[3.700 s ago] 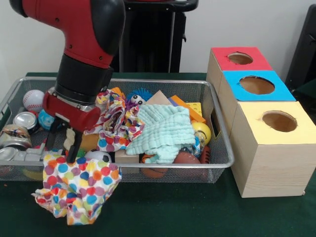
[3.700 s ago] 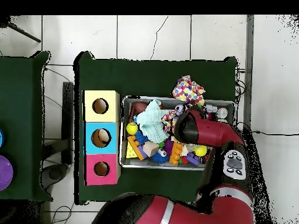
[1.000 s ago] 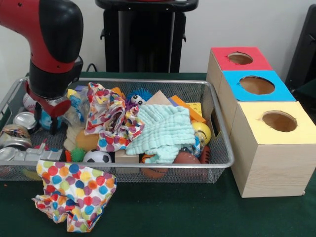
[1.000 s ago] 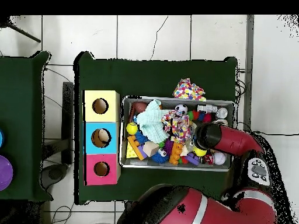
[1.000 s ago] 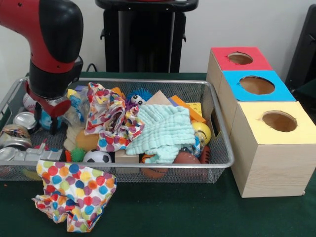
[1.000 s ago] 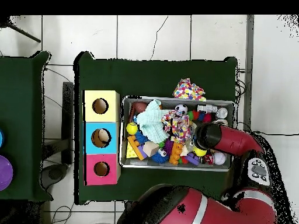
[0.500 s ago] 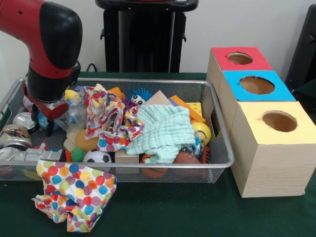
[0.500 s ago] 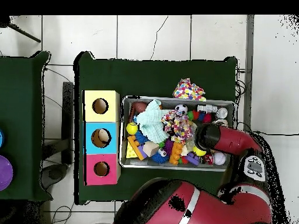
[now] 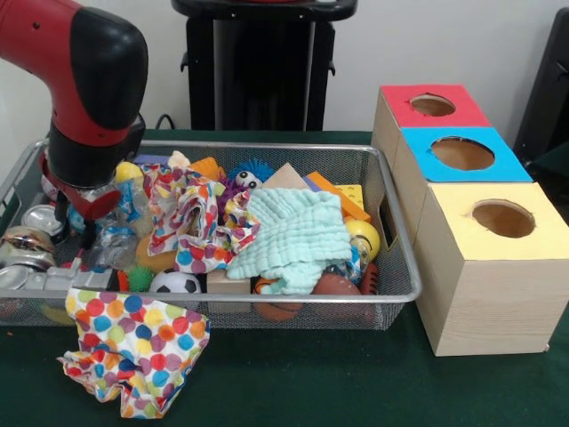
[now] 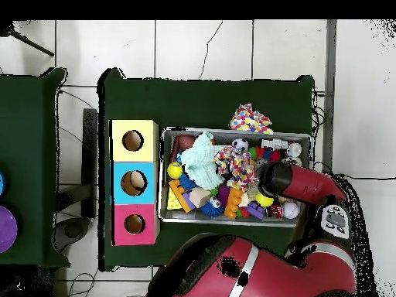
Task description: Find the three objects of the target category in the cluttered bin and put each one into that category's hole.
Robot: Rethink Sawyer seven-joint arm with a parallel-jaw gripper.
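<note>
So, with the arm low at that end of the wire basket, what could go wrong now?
1. The gripper sits among silver cans and a crumpled clear plastic bottle; it may grab clutter instead of a toy.
2. The polka-dot cloth in the silver wire mesh bin lies heaped over other items, so it could snag or hide targets.
</note>
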